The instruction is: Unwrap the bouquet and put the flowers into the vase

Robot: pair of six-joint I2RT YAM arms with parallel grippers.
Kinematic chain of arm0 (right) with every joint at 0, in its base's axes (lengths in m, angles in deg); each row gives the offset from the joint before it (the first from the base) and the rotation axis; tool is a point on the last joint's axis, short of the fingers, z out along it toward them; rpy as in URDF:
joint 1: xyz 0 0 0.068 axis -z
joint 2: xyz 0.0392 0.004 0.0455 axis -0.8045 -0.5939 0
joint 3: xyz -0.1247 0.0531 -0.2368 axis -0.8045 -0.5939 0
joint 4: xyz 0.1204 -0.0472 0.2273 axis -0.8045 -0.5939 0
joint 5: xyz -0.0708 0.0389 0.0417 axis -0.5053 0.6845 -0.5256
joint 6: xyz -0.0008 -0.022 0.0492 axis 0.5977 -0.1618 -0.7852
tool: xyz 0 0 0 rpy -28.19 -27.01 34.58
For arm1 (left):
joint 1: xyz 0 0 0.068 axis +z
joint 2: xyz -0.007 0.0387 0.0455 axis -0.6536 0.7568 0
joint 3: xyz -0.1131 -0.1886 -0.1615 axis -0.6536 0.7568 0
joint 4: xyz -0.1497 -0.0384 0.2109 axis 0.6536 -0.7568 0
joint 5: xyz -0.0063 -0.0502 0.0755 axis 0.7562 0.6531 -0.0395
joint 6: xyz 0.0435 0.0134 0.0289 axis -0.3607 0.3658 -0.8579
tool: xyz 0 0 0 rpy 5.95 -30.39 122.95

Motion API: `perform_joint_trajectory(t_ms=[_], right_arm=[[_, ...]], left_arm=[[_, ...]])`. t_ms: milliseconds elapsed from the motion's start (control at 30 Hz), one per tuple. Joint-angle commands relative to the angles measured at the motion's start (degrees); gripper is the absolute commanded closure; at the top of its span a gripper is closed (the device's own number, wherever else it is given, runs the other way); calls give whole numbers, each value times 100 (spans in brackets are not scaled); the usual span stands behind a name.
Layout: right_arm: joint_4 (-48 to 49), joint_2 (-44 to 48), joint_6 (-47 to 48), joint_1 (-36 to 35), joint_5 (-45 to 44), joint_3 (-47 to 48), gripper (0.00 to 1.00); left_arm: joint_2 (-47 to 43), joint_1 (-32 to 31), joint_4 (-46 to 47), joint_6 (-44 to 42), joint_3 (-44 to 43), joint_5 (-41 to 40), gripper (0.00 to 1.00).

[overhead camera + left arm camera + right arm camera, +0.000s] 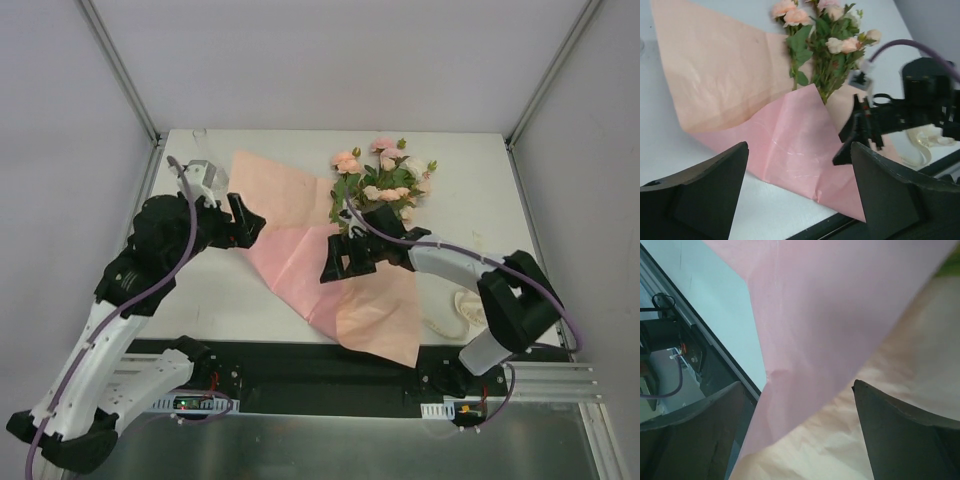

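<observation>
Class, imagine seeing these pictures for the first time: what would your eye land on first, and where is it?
The big pink paper sheet lies partly open across the middle of the table. The flowers lie bunched at its far right edge. Two black hands are open at the sheet, the left hand at its left edge and the right hand over its middle.

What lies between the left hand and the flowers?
The partly folded pink paper sheet lies between the left hand and the flowers; the top view shows it.
</observation>
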Motion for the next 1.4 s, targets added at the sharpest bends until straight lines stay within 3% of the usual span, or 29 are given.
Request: perform_joint_trajectory(t_ms=[0,200,333,433,467,600,767,933,967,1067,1100,1167,1367], right_arm=[[613,-729,122,-467,731,802,6],[-89,-1142,446,-1810,292,2172,6],[-371,-1714,447,-2700,256,2903,6],[-1309,-2163,1059,-3202,-198,3702,6],[-1643,-2198,1158,-3298,-323,3808,6],[-1444,-1681,1229,-3229,-351,3258,4],[-1242,-708,1125,-3072,-604,2396,4],[-1084,312,580,-2335,-1395,1107,6],[-1031,472,370,-2185,-1596,798,8],[-698,1166,17,-1482,-1834,-485,32],[-653,1333,-149,-1341,-1931,-758,48],[-644,1746,-168,-1173,-2168,-1392,67],[-530,2564,-352,-1085,-2467,-2411,96]], left_arm=[[-573,-33,-109,-168,244,567,17],[-856,-33,-232,-555,-19,190,19],[-1128,-33,-223,-626,-309,-548,19],[-1471,-33,-223,-486,-336,-1146,19],[-1637,-33,-223,-433,-310,-1321,19],[-1911,-24,-214,-99,-12,-1358,20],[-1438,-33,-188,244,367,-657,17],[447,-33,-197,43,350,1434,20],[749,-33,-197,25,306,1602,23],[1751,-41,-101,42,175,1990,29],[1989,-33,-65,16,113,2112,31],[2692,-76,-3,-116,-176,2122,39],[4590,-243,85,-318,-1292,1727,58]])
